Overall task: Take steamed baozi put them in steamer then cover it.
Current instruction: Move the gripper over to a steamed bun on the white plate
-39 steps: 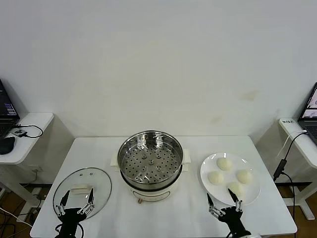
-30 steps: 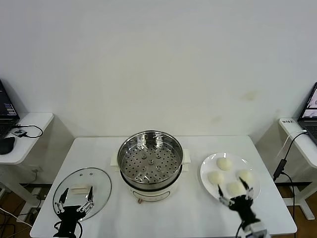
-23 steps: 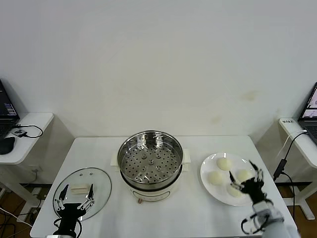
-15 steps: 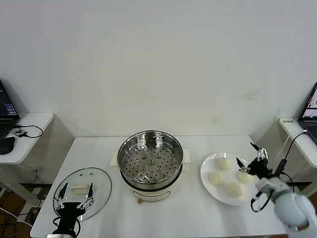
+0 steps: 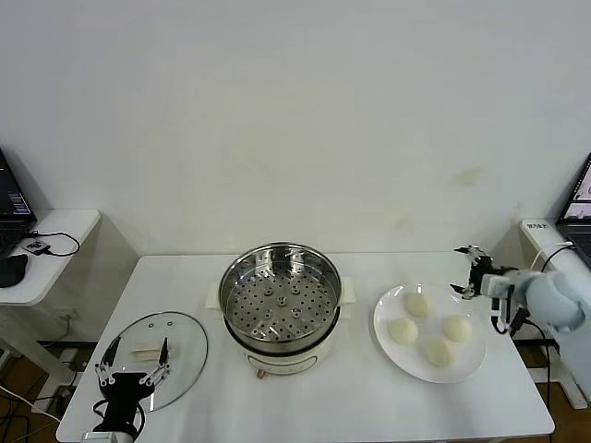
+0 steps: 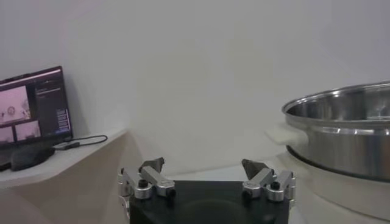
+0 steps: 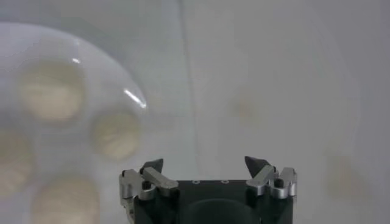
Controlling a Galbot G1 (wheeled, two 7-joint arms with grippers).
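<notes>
The steamer [image 5: 280,305] stands mid-table, a shiny steel pot on a white base, its perforated tray bare; its side also shows in the left wrist view [image 6: 341,131]. Several cream-white baozi lie on a white plate [image 5: 380,318], one of them at the back [image 5: 418,304]; the right wrist view shows them from above [image 7: 116,134]. The glass cover [image 5: 175,328] lies flat at the left front. My right gripper [image 5: 462,269] [image 7: 204,164] hangs open and holding nothing, just past the plate's far right rim. My left gripper [image 5: 135,355] [image 6: 204,165] stands open over the cover's near edge.
Side desks with laptops flank the white table [image 5: 369,397], one laptop [image 6: 30,112] on the left. A cable hangs off the right desk [image 5: 545,240] close to my right arm. A white wall stands behind.
My right gripper has swung from the table's front edge up over the plate to beyond its far right rim. My left gripper has drifted slightly up and to the left.
</notes>
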